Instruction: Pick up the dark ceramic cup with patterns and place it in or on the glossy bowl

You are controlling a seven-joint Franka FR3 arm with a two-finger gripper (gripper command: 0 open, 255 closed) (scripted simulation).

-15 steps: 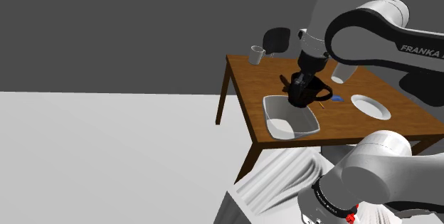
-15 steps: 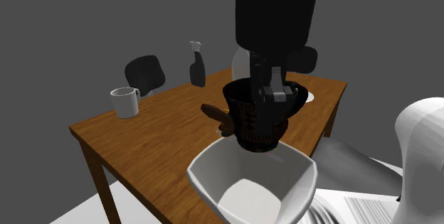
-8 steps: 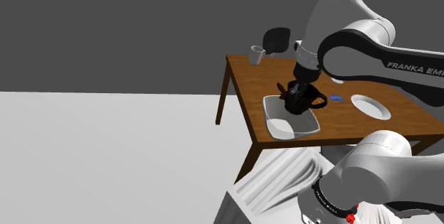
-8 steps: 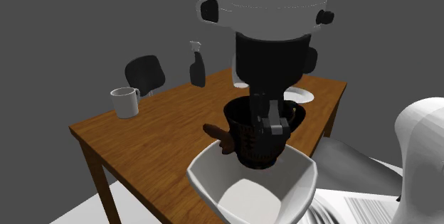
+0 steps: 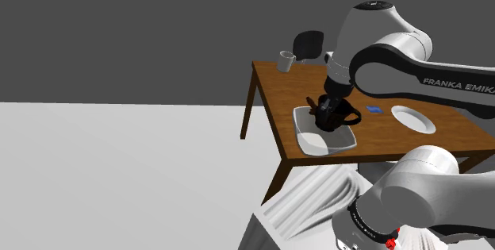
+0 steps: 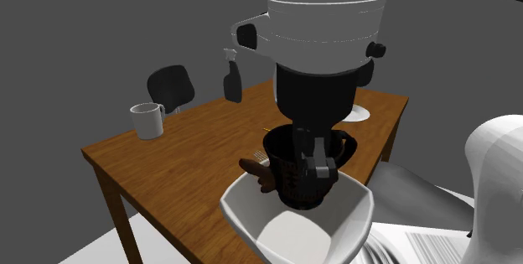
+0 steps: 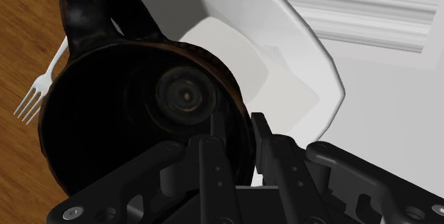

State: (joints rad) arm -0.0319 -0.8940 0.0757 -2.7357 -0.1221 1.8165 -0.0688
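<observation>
The pick-up looks done. The dark patterned cup (image 6: 293, 174) is off the wooden table (image 6: 168, 166) and hangs upright over the white bowl (image 6: 352, 212). Its base has dipped below the bowl's rim, toward one end rather than the middle. From where I stand, I can't tell whether the base touches the bowl's inside.

The black gripper (image 7: 238, 151) comes down from above and is clamped on the cup's wall. One finger is inside the mouth and the other outside, on the side away from the handle.

What's left, to my eye, is to settle the cup down, let go and lift clear. A white fork (image 7: 43, 87) lies on the table near the bowl, partly hidden behind the cup.
</observation>
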